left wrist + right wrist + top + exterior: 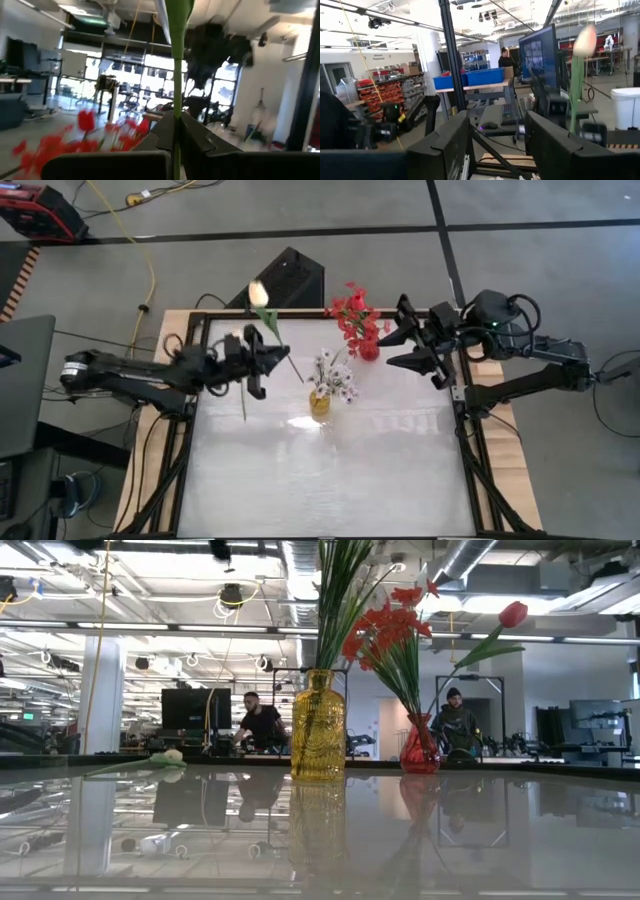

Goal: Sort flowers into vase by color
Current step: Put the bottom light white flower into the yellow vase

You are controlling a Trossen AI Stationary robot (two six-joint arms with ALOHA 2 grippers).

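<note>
1. You have a white, glossy-topped bench [330, 470] framed in black rails, and both vases stand toward its far edge, well away from the bare near half.
2. Your left arm reaches in from the left side, and the left gripper [262, 360] has its jaws clamped on the thin green stem of a pale peach-yellow tulip bud flower [258, 293]; the left wrist view shows the stem pinched between the two dark fingers [197, 142].
3. Your right arm waits at the right rail near the red vase, and the right gripper [425, 340] has its jaws apart and holds nothing.
4. The amber textured glass vase [318, 725] sits mid-bench and holds the white small-blossom sprays [333, 372]; just beside it, nearer the right arm, the red glass vase [420, 748] holds the red clustered blooms [385, 630] and a red tulip bud [513, 613].
5. The held tulip hangs left of the amber vase, not yet over any mouth, with its bud out past the far rail.
6. Risks, as I judge them: the long stem may pivot in the pinch and miss the narrow amber neck; it may snag the white sprays or tip that vase; and swinging on toward the red vase would mix colours.
</note>
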